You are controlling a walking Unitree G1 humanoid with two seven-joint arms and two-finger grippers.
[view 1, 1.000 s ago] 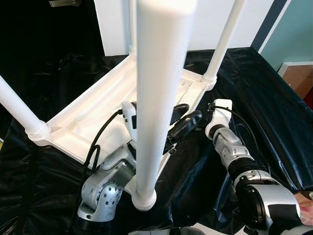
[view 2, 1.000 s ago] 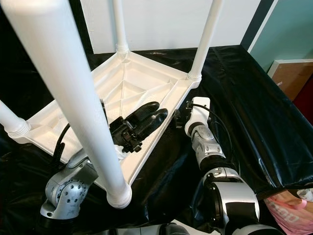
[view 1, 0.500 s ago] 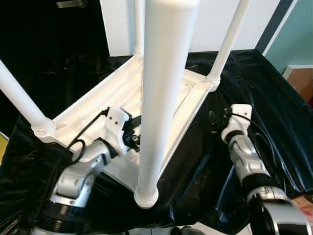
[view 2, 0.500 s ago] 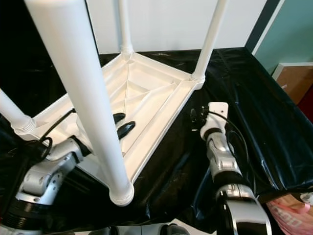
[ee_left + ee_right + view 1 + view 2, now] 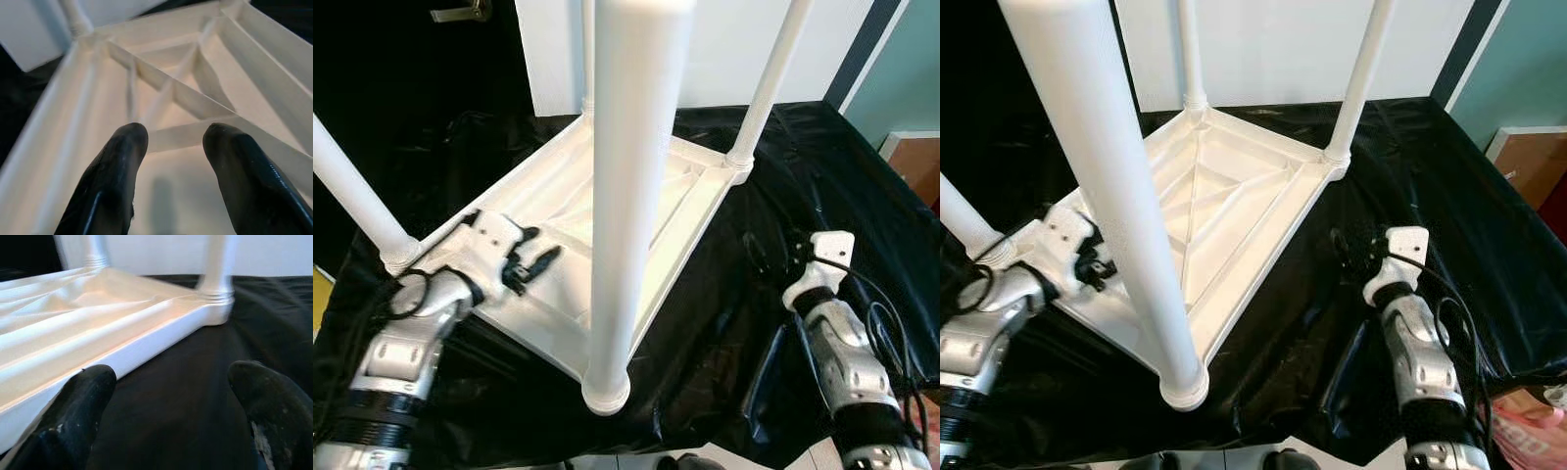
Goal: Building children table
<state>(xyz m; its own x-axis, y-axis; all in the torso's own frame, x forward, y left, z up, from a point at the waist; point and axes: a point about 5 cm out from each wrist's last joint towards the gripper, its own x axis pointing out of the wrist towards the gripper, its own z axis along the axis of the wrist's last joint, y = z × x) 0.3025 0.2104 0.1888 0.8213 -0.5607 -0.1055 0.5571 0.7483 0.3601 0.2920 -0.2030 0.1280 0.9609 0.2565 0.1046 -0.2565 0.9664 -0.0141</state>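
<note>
Left eye view shows a white plastic children's table (image 5: 636,196) lying upside down on a black plastic sheet (image 5: 822,166), its ribbed underside facing up and its four legs pointing upward. One leg (image 5: 626,186) rises close to the camera, with its ringed collar seated at the table's near corner; another leg (image 5: 766,83) stands at the far right corner, and one (image 5: 352,196) slants up at the left corner. The left tool (image 5: 533,262) hangs over the underside near the left corner; in the left wrist view its two black fingers (image 5: 110,186) are spread apart over the crossing ribs, with nothing between them. The right tool (image 5: 171,416) sits over the black sheet to the right of the table, apart from its long edge; in the right wrist view its fingers (image 5: 78,411) are wide open and empty, aimed toward the table's rim and the far right leg.
</note>
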